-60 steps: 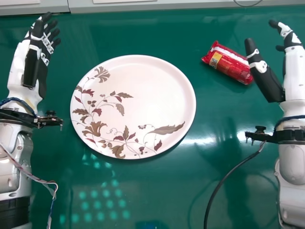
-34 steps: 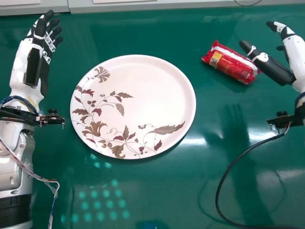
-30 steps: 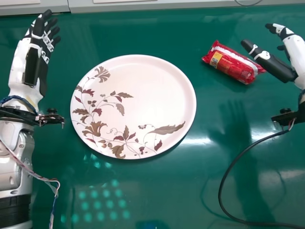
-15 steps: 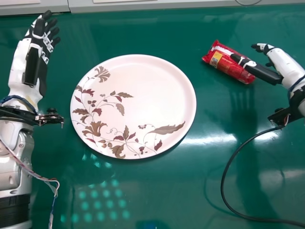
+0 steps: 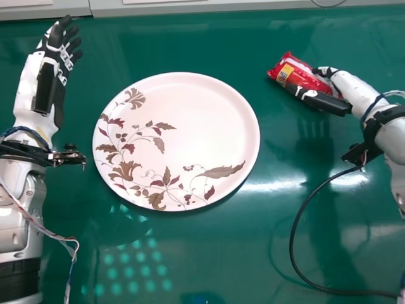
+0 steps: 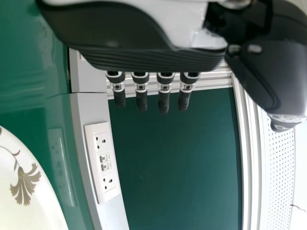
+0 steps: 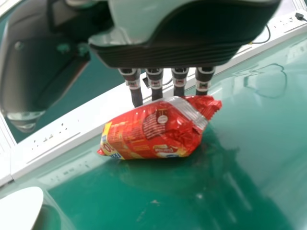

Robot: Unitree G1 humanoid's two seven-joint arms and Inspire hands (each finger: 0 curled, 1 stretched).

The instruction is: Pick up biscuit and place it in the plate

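So I'd call this the early part of the job: my right hand (image 5: 319, 101) is at the biscuit packet (image 5: 296, 72), but the pickup and the drop onto the plate (image 5: 202, 126) are both left to do. The packet's lying on the table (image 5: 221, 253) between my thumb and fingers, which are apart and pretty straight, no real clamp on it, and the plate's well off to that hand's left, while my left hand (image 5: 45, 82) idles beyond the plate.

Glossy green tabletop (image 5: 209, 253) is reflecting white light (image 5: 272, 186) at four o'clock; pale ledge (image 5: 253, 9) is spanning twelve o'clock. Left wrist view: socket panel (image 6: 103, 179) is sitting on pale trunking (image 6: 86, 108).
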